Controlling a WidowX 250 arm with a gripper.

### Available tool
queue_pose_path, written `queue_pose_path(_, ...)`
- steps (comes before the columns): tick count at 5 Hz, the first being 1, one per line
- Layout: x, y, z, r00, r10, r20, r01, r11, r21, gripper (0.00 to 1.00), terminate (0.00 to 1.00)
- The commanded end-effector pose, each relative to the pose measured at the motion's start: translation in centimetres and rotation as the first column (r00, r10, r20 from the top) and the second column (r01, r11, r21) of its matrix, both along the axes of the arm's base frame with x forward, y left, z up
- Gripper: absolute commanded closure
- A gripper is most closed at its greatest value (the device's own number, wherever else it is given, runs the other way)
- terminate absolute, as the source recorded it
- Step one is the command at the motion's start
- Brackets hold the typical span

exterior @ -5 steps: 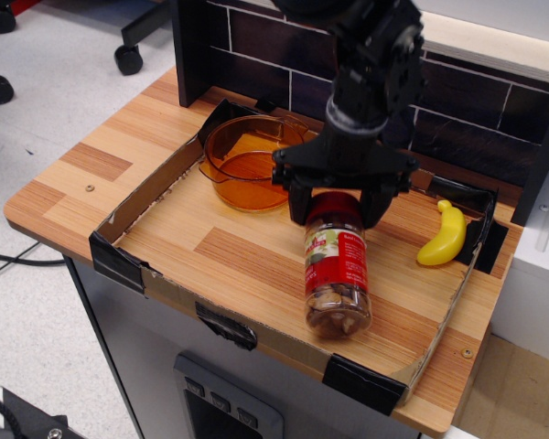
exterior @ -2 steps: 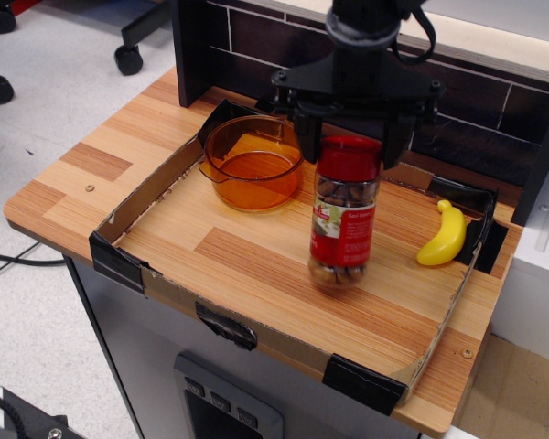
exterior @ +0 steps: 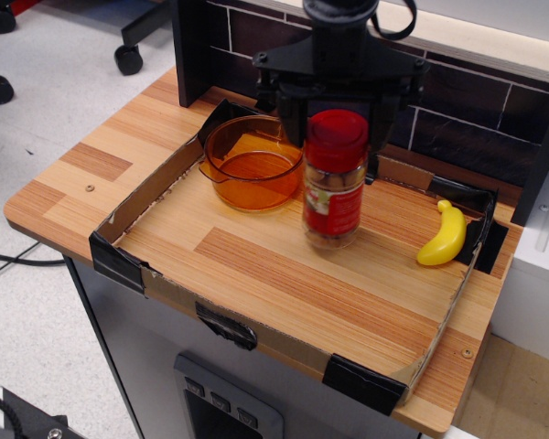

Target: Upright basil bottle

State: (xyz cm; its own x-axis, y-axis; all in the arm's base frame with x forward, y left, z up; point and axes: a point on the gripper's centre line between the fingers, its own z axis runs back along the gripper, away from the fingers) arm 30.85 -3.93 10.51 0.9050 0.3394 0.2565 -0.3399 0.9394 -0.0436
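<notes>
Since approx. 1 s ago, the basil bottle point(exterior: 334, 179) has gone from lying on its side, cap toward the back wall, to standing vertical; vs. 0.4 s ago it has shifted slightly left and back, closer to the orange bowl point(exterior: 252, 162).

Materials/shapes, for your ref.:
- Basil bottle: clear cylindrical plastic, glossy red screw cap on top, red wraparound label at mid-body, brownish contents visible above and below the label. Edges are blurred.
- Orange bowl: translucent amber plastic, round, smooth rim, just left of the bottle.
- Banana point(exterior: 444, 236): yellow, smooth, curved, at the right side, well apart from the bottle.
- Tabletop point(exterior: 91, 165): wood-grain laminate w/ light and dark planks. A low cardboard wall point(exterior: 145, 197) w/ black tape at the corners borders the work area.
- Backdrop: dark brick-pattern panel point(exterior: 457, 110).

Gripper point(exterior: 337, 96): black, wide-bodied, positioned directly behind and over the bottle cap. You see the fingers flanking the cap at both sides, closed in on it. Bottle base sits at or just above the wood surface; contact can't be confirmed from this view.
</notes>
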Motion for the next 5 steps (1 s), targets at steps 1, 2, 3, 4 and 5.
queue_pose_path(1, 0.6, -0.3, 2.0, 0.999, -0.002, 0.043, 0.002, 1.0, 0.004, 0.0, 0.0)
queue_pose_path(2, 1.0, -0.4, 3.7, 0.998, 0.023, 0.064, -0.022, 1.0, -0.018, 0.0, 0.0)
queue_pose_path(3, 1.7, -0.4, 6.8, 0.988, 0.04, 0.147, -0.041, 0.999, 0.007, 0.0, 0.0)
queue_pose_path(4, 1.7, -0.4, 6.8, 0.988, 0.04, 0.147, -0.041, 0.999, 0.007, 0.0, 0.0)
queue_pose_path(5, 1.7, -0.4, 6.8, 0.988, 0.04, 0.147, -0.041, 0.999, 0.007, 0.0, 1.0)
